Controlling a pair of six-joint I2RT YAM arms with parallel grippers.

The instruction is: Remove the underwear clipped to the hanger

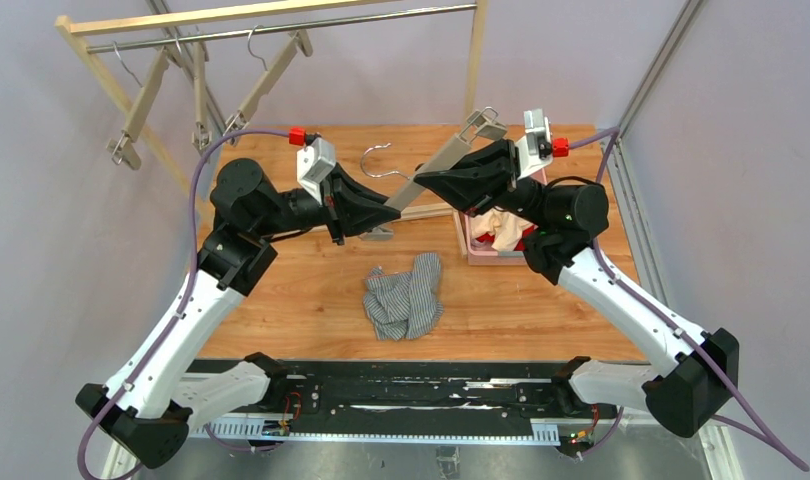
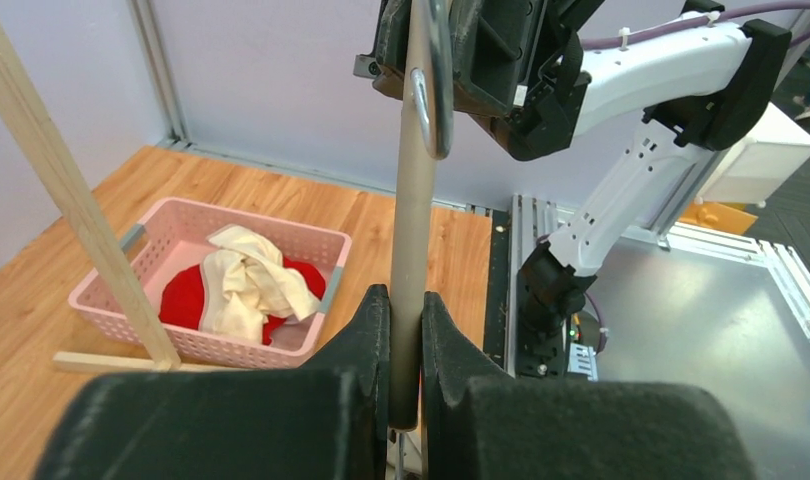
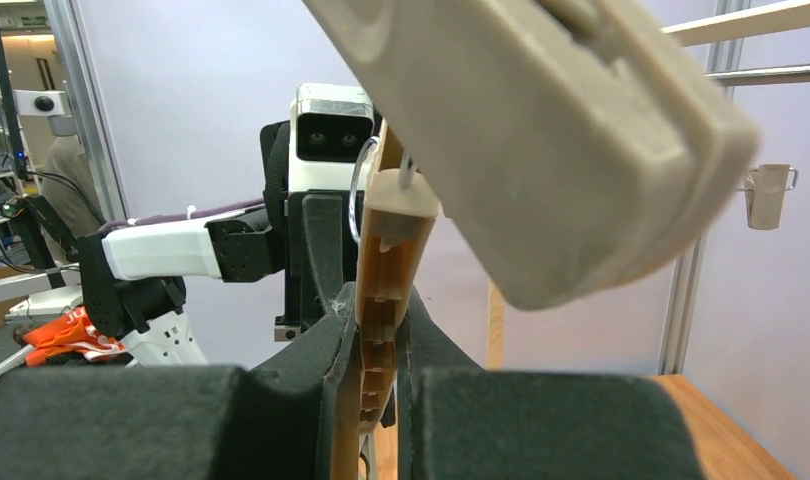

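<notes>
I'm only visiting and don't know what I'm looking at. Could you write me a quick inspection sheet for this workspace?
Surface: wooden table, looks intact.
Job's things: pinstriped boxers lie crumpled on the table. Cream boxers lie over red boxers in the pink basket. The hanger carries no garment.
Clutter: nothing seen.
Grippers: left gripper and right gripper are both shut on the hanger, holding it above the table.
Cables: purple cable along each arm, no snag seen.
Surroundings: wooden rack with three empty spare hangers; pale walls.
</notes>
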